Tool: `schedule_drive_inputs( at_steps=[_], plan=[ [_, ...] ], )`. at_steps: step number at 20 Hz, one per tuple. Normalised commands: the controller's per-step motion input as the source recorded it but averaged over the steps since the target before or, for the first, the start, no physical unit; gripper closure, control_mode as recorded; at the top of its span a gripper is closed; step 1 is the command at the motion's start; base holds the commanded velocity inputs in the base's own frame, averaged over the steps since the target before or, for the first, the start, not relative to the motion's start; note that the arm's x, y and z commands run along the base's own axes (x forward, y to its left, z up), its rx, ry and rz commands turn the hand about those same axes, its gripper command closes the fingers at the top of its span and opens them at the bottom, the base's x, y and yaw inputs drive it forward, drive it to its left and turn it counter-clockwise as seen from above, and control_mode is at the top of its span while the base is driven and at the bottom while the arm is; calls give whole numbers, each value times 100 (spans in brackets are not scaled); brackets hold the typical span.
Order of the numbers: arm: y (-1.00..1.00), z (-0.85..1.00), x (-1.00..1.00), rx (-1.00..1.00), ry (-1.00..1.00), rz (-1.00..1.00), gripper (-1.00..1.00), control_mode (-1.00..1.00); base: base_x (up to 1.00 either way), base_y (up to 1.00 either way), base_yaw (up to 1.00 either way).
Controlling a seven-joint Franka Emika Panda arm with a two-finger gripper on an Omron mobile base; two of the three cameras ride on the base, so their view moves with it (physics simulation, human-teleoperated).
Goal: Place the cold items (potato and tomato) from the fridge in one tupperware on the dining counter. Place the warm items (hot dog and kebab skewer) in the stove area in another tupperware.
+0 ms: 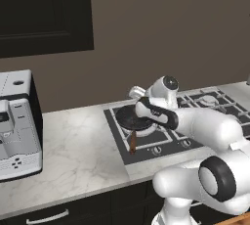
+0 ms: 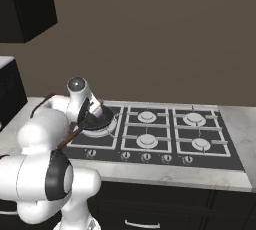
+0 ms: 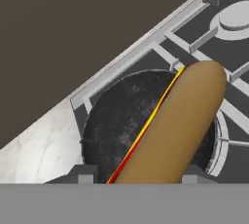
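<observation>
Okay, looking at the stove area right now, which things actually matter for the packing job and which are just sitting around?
Job: hot dog, between the fingertips of the gripper; dark pan under it.
Just there: coffee machine, stove, counter.

this is a home kitchen. a gas stove with several burners and a row of knobs is set into a pale marble counter, with dark cabinets and drawer handles below. a dark pan sits on one burner. a white coffee machine stands on the counter against a brown wall.
</observation>
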Motion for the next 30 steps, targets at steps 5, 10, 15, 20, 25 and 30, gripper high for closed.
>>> schedule_drive_inputs(
  at_steps=[5, 10, 15, 20, 25, 30],
  plan=[
    [-12, 82, -40, 1, 10, -1, 100, -100, 0, 0, 0],
    [-6, 45, -92, 0, 0, 0, 100, -100, 0, 0, 0],
    [-4, 56, -82, 0, 0, 0, 100, -100, 0, 0, 0],
    [-2, 42, -67, 0, 0, 0, 100, -100, 0, 0, 0],
    [0, 27, -70, 0, -2, 0, 100, -100, 0, 0, 0],
    [0, 24, -64, 0, 0, 0, 100, -100, 0, 0, 0]
  ],
)
